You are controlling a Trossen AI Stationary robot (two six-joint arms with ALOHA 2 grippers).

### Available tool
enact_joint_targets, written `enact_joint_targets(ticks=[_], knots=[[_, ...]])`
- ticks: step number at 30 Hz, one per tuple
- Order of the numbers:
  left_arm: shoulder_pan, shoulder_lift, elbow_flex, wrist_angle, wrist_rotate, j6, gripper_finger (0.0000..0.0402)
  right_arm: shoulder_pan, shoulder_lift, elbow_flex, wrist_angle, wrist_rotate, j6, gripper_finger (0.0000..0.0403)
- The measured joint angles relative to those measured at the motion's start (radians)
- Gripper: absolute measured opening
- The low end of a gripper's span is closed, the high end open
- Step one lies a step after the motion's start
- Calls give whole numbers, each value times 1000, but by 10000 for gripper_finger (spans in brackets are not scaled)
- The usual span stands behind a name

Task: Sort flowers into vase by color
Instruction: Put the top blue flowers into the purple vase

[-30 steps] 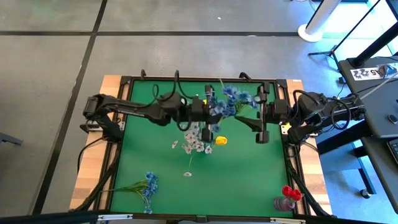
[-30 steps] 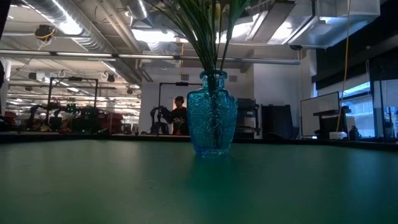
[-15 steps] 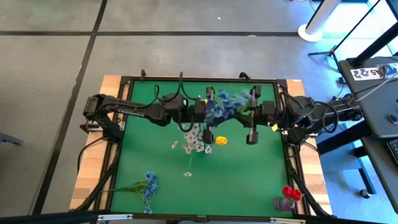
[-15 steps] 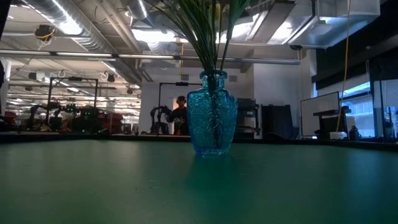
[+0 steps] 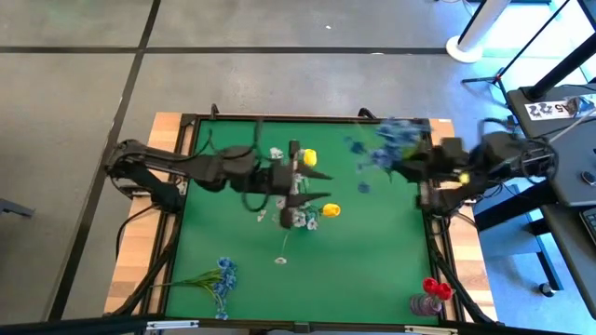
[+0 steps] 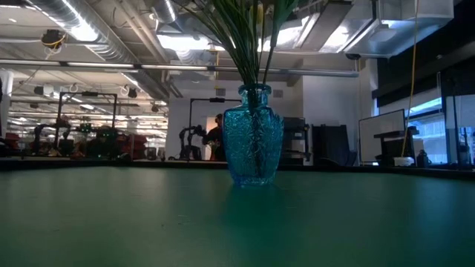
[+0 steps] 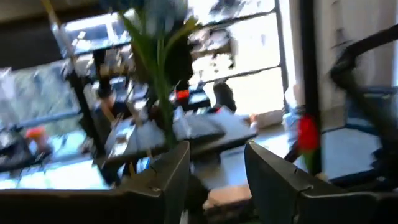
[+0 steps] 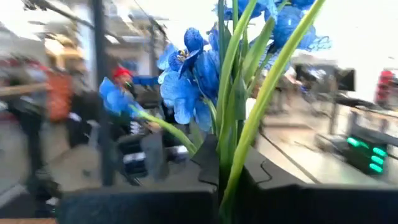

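Observation:
A blue glass vase (image 6: 253, 133) stands mid-table with green stems (image 6: 249, 44) rising from its mouth. From above, white sprigs (image 5: 296, 216) and yellow buds (image 5: 331, 210) show around it. My left gripper (image 5: 321, 185) hovers over them, open, with nothing between its fingers (image 7: 273, 180). At the far right, my right gripper (image 5: 407, 166) is shut on a bunch of blue flowers (image 5: 386, 140), whose blossoms (image 8: 186, 81) fill the right wrist view. A blurred blue bunch on green stems (image 7: 158, 74) also shows beyond the left fingers. My right gripper pinches the blue bunch's green stems (image 8: 229, 168) between its two fingers, below the blossoms. The fingers reach in from the table's right side. The bunch is lifted clear of the table, and its blossoms stick out past the fingertips.
A red bud (image 5: 431, 288) stands in a small vase at the near right corner. A loose blue sprig (image 5: 219, 276) lies near the front left, and a single white blossom (image 5: 280, 261) lies mid-table. A black frame (image 5: 279, 118) rims the green mat. A person (image 6: 215, 137) stands far behind.
My left gripper has opened and let go of the blue bunch, then drawn back a little toward the table's left. My right gripper came in from the right, shut on the stems and carried the bunch toward the far right edge, clear of the vase.

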Motion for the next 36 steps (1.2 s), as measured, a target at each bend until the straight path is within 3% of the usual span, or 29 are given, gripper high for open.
enact_joint_targets(ticks=[4,9,14,20,24,28,32,36], knots=[[-71,-60,0,8,4,50,154,103,-124,-122,142,-5,-19,12],[-135,-101,1,8,-3,78,147,214,-270,-379,391,-30,-27,10],[-159,-105,1,1,-82,76,141,312,-342,-596,688,-160,72,9],[-154,-105,0,-37,-185,40,139,460,-346,-725,998,-324,177,11],[-154,-105,0,-23,-191,18,139,572,-346,-730,997,-365,248,20],[-154,-105,0,-20,-191,-11,139,659,-385,-730,868,-434,247,13],[-154,-105,0,-19,-191,-34,139,735,-400,-730,767,-431,226,7],[-154,-105,0,-17,-209,-66,139,805,-343,-731,731,-349,231,13]])
